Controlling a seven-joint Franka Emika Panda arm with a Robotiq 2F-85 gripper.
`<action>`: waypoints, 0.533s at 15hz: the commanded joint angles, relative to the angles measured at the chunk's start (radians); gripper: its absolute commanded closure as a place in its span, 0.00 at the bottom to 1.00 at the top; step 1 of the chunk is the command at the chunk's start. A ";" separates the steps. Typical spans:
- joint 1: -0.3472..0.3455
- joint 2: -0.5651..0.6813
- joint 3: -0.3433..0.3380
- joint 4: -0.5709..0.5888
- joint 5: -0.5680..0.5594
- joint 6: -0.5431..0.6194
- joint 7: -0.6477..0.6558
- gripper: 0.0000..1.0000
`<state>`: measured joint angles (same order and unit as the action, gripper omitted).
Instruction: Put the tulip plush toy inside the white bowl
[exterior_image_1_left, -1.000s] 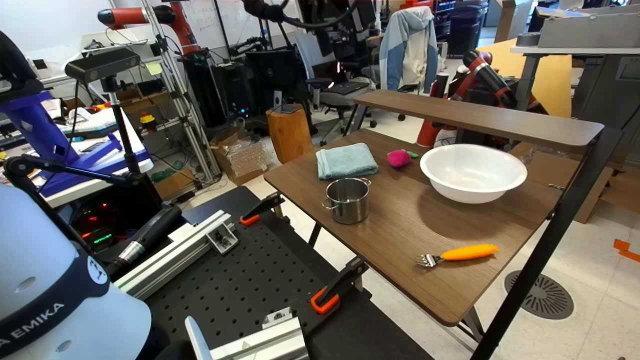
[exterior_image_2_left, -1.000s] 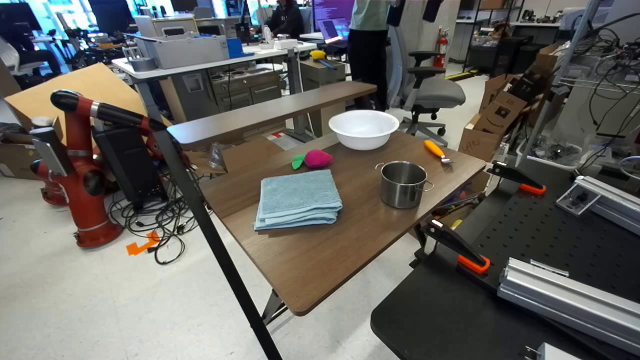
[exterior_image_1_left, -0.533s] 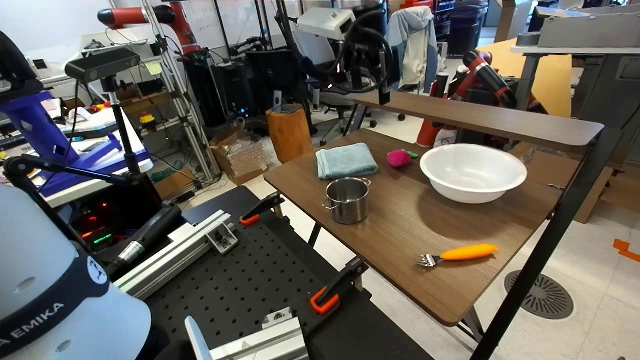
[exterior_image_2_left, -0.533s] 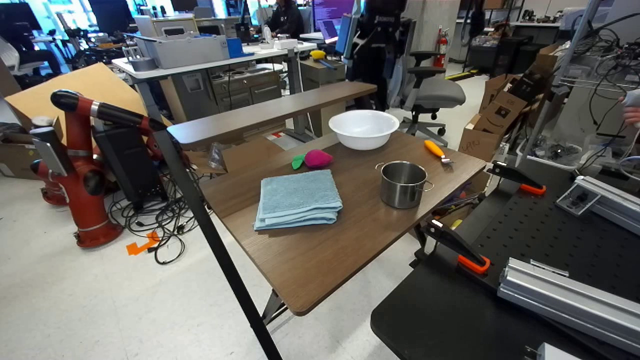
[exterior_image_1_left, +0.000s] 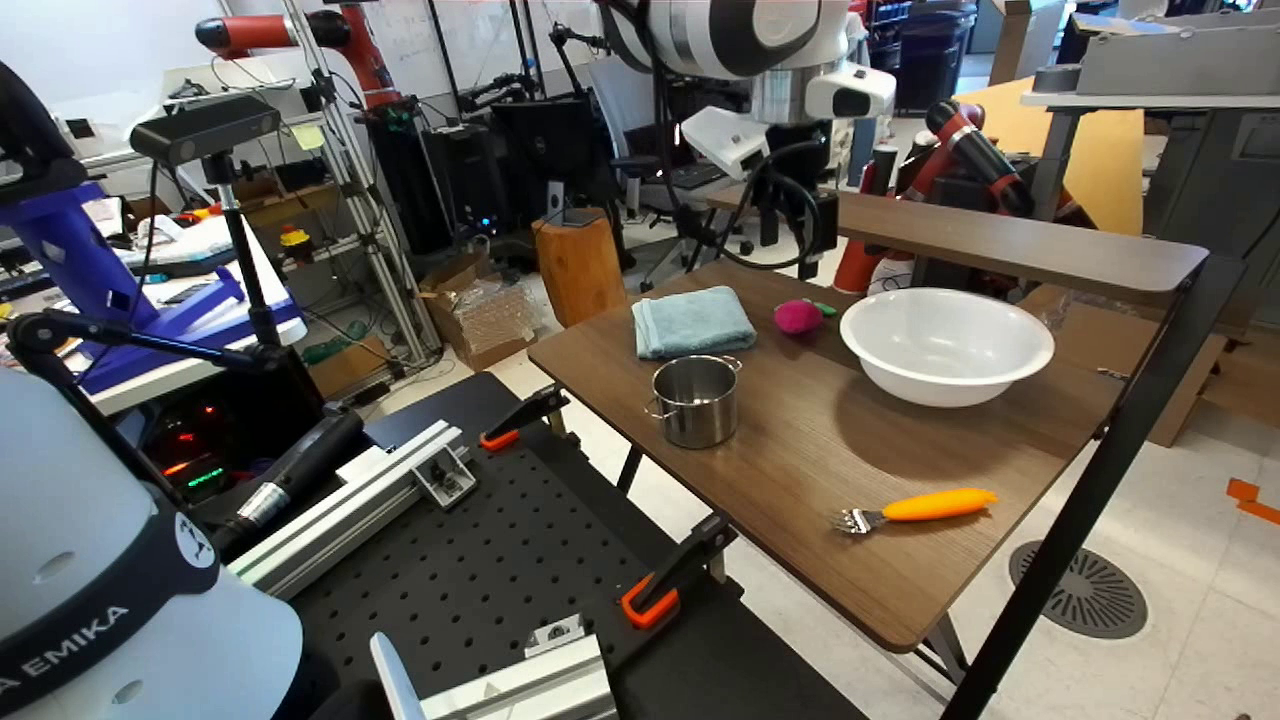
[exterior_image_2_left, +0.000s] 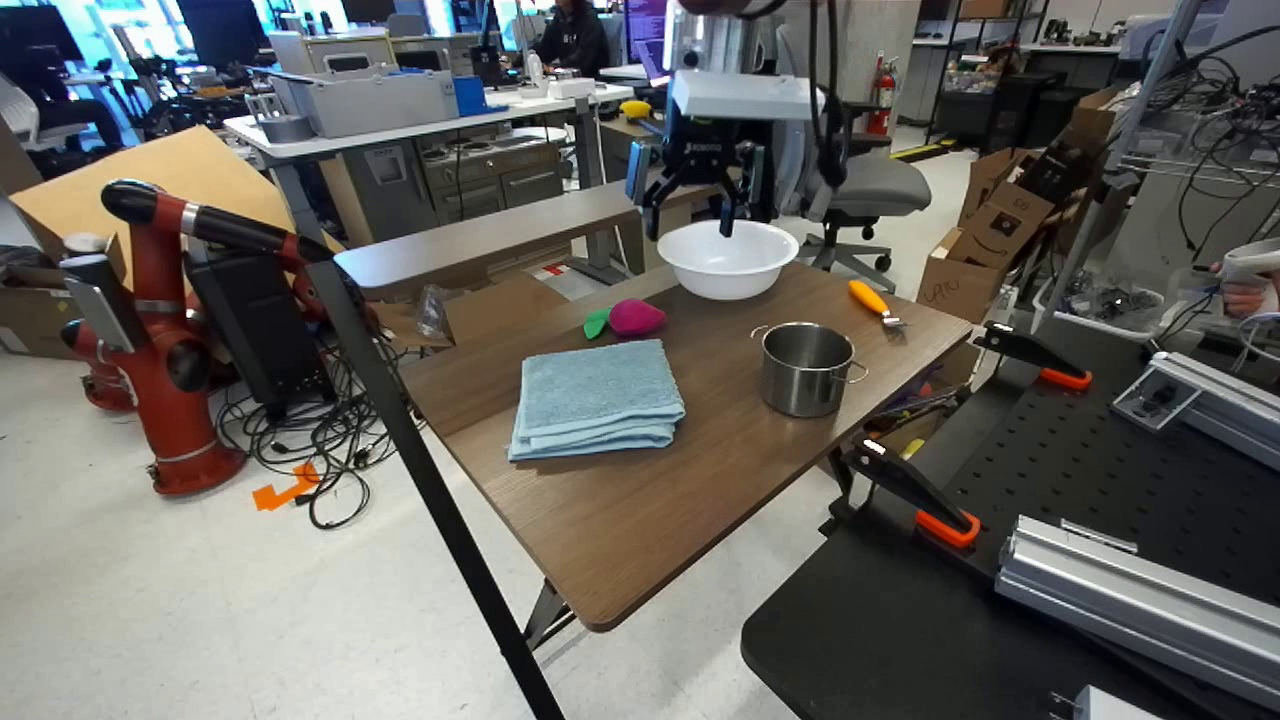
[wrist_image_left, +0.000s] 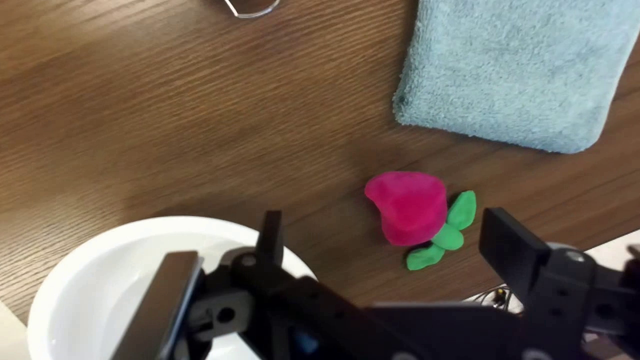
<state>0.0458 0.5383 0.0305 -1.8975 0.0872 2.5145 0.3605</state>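
Note:
The tulip plush toy, a pink-red bud with green leaves, lies on the brown table in both exterior views and in the wrist view. The white bowl stands beside it on the table, and also shows in an exterior view and at lower left in the wrist view. My gripper is open and empty, well above the table. In the wrist view my gripper has its fingers spread, with the tulip seen between them, below and apart from them.
A folded light-blue towel lies near the tulip. A small metal pot stands near the table edge. An orange-handled tool lies near a corner. A raised wooden shelf runs along the table's far side.
The arm and gripper have come down into view from above, ending over the far side of the table near the tulip and bowl. The objects on the table have not moved.

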 joint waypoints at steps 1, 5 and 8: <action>0.059 0.130 -0.052 0.140 0.003 -0.014 0.087 0.00; 0.109 0.251 -0.091 0.262 -0.003 -0.026 0.166 0.00; 0.141 0.327 -0.116 0.346 -0.002 -0.047 0.217 0.00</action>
<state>0.1489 0.7975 -0.0467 -1.6510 0.0858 2.5117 0.5221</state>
